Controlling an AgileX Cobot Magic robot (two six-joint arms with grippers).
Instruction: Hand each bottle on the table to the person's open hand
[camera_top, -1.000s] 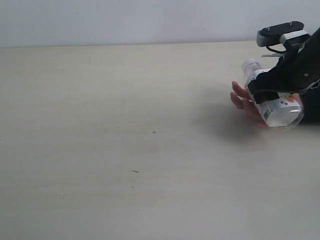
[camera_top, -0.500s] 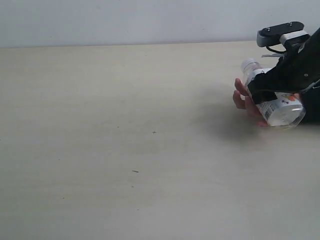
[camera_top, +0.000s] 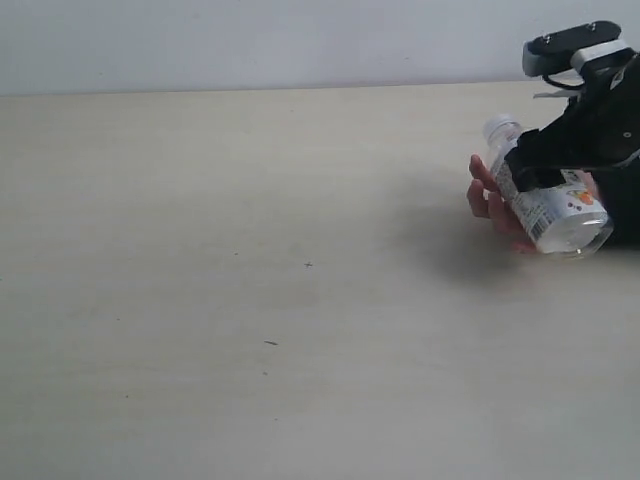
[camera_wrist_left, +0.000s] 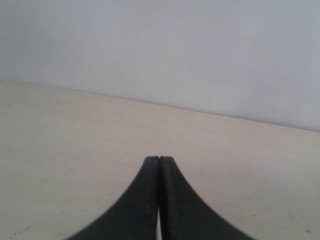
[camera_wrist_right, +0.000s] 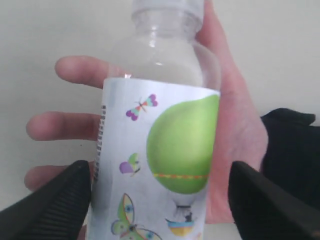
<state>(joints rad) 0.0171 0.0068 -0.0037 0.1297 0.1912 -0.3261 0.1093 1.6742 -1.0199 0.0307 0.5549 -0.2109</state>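
One clear bottle (camera_top: 548, 208) with a white cap and a label printed with a green balloon lies on its side across the person's open hand (camera_top: 484, 200) at the right of the table (camera_top: 250, 250). In the right wrist view the bottle (camera_wrist_right: 160, 145) rests on the palm and spread fingers (camera_wrist_right: 240, 125). My right gripper (camera_wrist_right: 160, 192) straddles its body and is open, with a strip of palm showing between one finger and the label. In the exterior view that gripper (camera_top: 545, 170) hovers just over the bottle. My left gripper (camera_wrist_left: 159, 161) is shut on nothing above bare table. No other bottles show.
A dark sleeve cuff (camera_wrist_right: 290, 145) lies behind the hand. A pale wall (camera_top: 300, 40) runs along the table's far edge. A few tiny dark specks (camera_top: 271, 343) dot the tabletop.
My right arm has risen a little, straight up. The bottle has settled lower in the hand, whose fingers have curled slightly. The left gripper was already shut.
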